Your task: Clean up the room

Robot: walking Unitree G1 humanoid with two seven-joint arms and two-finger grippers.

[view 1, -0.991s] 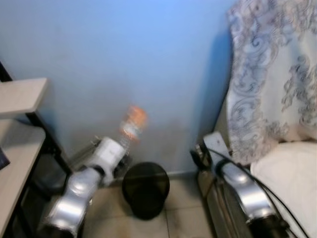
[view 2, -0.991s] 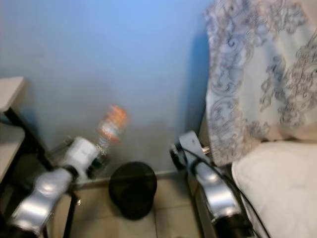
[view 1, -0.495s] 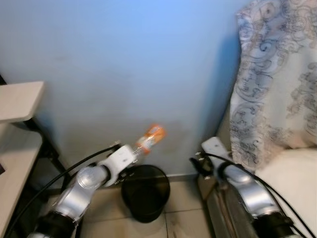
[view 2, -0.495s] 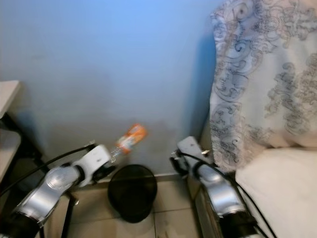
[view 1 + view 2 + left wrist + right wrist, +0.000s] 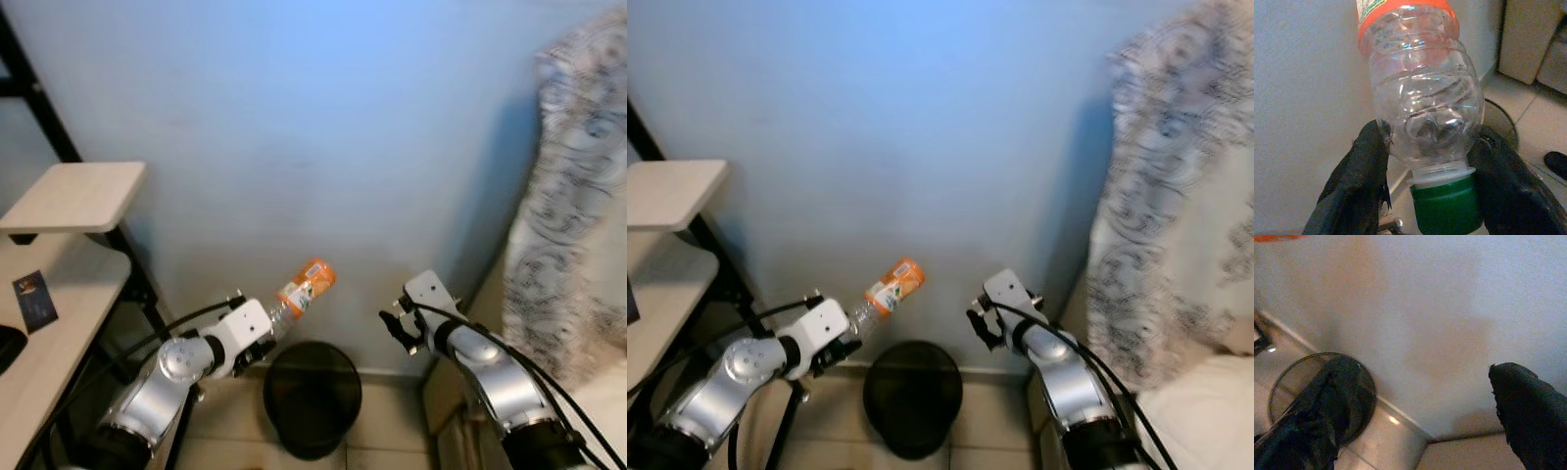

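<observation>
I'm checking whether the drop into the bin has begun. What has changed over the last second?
The left gripper has lowered the clear plastic bottle with the orange label a little and turned it slightly near the round black mesh bin, still at a tilt, its base leaning out toward the wall. The camera also shifted. The bottle stays clamped, not released; the right gripper stays open and empty; the bin has not moved.
</observation>
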